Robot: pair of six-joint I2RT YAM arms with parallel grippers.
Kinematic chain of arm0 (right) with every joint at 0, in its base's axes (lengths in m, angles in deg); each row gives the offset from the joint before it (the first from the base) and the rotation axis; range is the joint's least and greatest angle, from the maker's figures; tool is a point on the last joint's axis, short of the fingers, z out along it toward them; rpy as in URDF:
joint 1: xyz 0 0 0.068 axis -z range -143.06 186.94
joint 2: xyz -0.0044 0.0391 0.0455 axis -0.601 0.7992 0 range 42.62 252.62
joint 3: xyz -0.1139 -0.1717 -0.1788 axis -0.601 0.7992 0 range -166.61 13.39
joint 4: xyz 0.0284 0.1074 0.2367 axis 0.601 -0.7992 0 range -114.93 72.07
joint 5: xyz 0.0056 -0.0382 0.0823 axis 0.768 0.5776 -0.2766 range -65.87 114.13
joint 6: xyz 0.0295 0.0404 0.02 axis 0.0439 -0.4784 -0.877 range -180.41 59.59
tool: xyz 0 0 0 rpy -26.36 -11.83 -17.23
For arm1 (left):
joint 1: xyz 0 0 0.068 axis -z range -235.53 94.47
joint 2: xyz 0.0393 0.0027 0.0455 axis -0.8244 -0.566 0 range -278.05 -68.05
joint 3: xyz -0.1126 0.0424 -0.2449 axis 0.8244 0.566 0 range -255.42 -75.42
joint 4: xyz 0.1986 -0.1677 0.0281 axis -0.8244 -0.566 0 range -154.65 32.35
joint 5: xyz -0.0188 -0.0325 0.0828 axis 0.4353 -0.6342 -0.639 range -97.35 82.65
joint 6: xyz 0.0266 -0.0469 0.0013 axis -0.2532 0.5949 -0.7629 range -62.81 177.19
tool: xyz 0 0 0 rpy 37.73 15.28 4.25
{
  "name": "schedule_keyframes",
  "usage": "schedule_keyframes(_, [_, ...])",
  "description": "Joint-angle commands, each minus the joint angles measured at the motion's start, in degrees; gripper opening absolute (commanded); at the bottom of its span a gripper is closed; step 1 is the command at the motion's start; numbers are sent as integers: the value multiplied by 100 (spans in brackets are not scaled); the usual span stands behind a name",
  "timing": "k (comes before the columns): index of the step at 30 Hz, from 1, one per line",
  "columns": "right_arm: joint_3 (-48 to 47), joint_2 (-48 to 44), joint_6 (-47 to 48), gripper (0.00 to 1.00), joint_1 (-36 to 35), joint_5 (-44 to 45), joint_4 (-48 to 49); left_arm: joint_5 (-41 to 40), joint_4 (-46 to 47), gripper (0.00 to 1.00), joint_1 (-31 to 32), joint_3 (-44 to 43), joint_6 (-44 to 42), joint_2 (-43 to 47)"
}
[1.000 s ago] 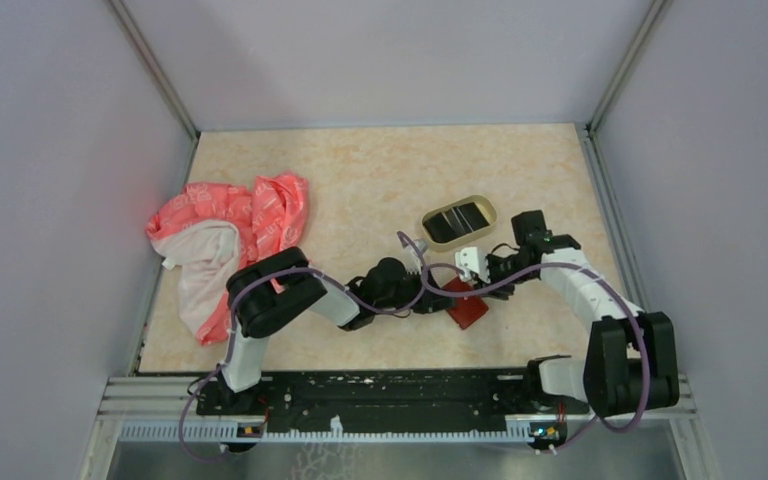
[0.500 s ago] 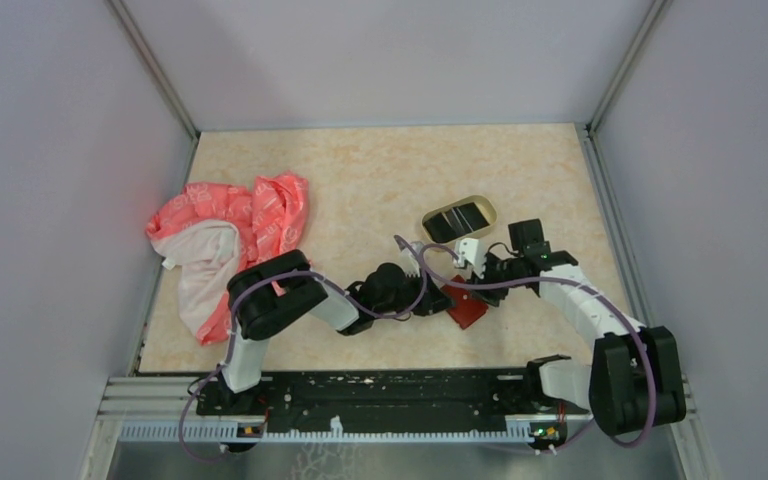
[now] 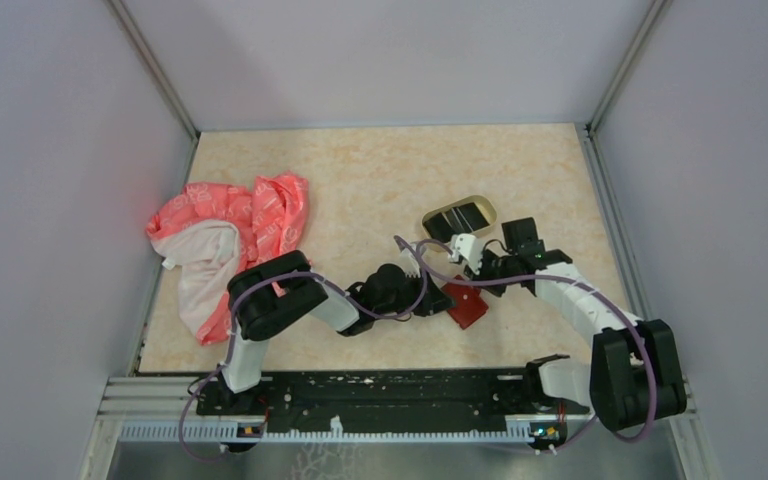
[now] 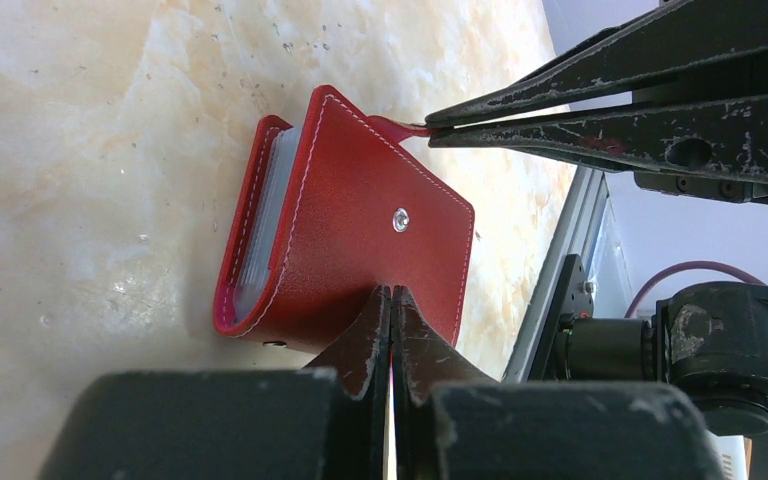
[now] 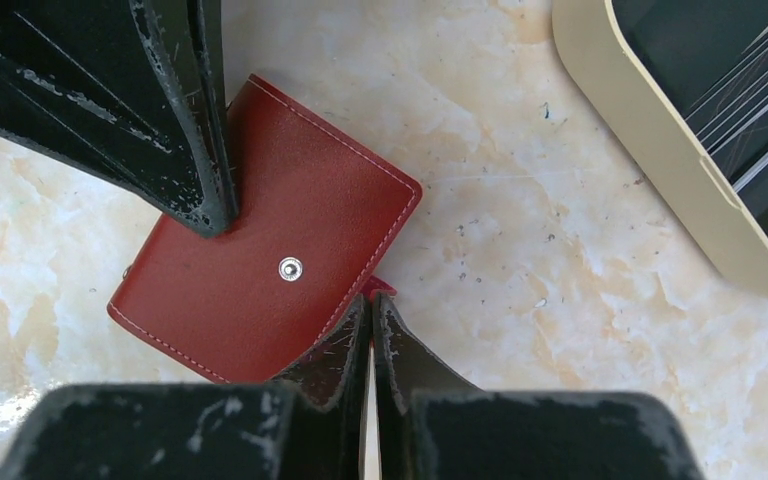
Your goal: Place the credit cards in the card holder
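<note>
Right wrist view: wallet tab pinched

The red wallet (image 5: 260, 270) lies folded on the table (image 5: 520, 250), near the tan tray (image 5: 640, 150) that holds dark striped cards (image 5: 730, 80). The right gripper (image 5: 371, 300) is clamped narrow on the wallet's tab (image 4: 400, 124). The left gripper (image 4: 391, 292), fingers pressed together, touches the wallet's opposite edge. Whether it grips the wallet, I cannot tell.

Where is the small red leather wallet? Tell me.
Top view: the small red leather card holder lies right of centre, just nearer than the oval tan tray.
</note>
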Motion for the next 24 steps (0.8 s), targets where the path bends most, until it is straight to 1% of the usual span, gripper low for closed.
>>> schedule_keyframes(1, [-391,125,-164,0,-77,-334,144,-185,-204,1,-4,-18,-27,109])
schedule_keyframes(4, [-737,334,-247,0,-192,-538,-16,-240,-351,1,-3,-93,66,111])
schedule_keyframes(7, [-908,553,-389,0,-425,-523,-18,-310,-428,0,-5,-142,178,105])
schedule_keyframes(13, [-792,744,-624,0,-579,-434,0,-507,-422,0,-4,-134,327,64])
schedule_keyframes(16, [-711,809,-634,0,-580,-175,-102,-571,-381,0,1,-148,338,18])
schedule_keyframes(18, [-754,893,-845,0,-574,101,-108,-603,-369,0,1,-172,338,-23])
schedule_keyframes(20, [-869,966,-1067,15,-560,368,-125,-606,-373,0,-3,-184,338,-53])
schedule_keyframes(22, [-1018,1003,-1205,24,-510,429,-208,-606,-369,0,-2,-178,347,-72])
schedule_keyframes(24, [-1179,991,-1192,31,-484,392,-352,-606,-373,0,-2,-165,339,-74])
